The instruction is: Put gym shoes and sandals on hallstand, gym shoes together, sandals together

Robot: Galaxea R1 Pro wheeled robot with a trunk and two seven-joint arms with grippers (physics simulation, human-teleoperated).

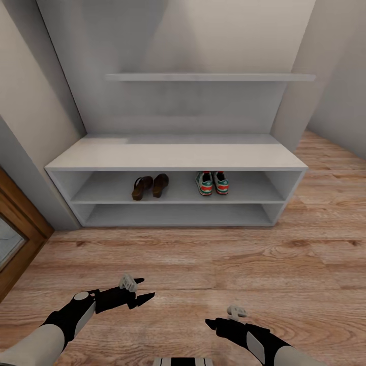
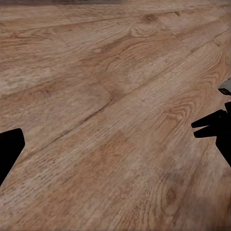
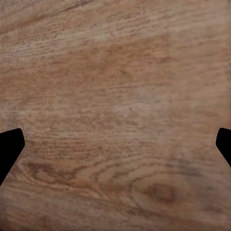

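- Hallstand [image 1: 175, 155], low and white, is seen straight ahead vs. the back wall, w/ flat top bare and two open tiers below.
- Both pairs are found on the upper tier, none on the corridor floor [image 1: 203, 254].
- The two sandals [image 1: 150, 186] are set left of centre, side by side, nearly touching, toes pointed into the shelf; the left one looks tipped a bit on its edge.
- The two gym shoes [image 1: 212, 183] are set right of centre, touching each other, heels w/ red-orange tabs turned outward to the camera.
- A clear gap is kept between the pairs, so each kind is grouped w/ its mate as asked; pairs are well apart, not mixed.
- The lower tier and top are left unused, prob. because the upper tier is easiest to reach from a low arm approach.
- Left gripper [image 1: 146, 290] is held low over the floor, well back from the rack; jaws are spread, nothing between them.
- Right gripper [image 1: 209, 323] is likewise held low near the base; in the right wrist view both finger tips are seen far apart at the frame edges over bare planks, so it is released and empty.
- In the left wrist view, wood grain is seen w/ the other arm's dark tip at one side.
- Task is judged complete or v. near it; arms look parked clear of the rack so nothing is knocked.
- A floating wall shelf [image 1: 211, 77] above is left bare.
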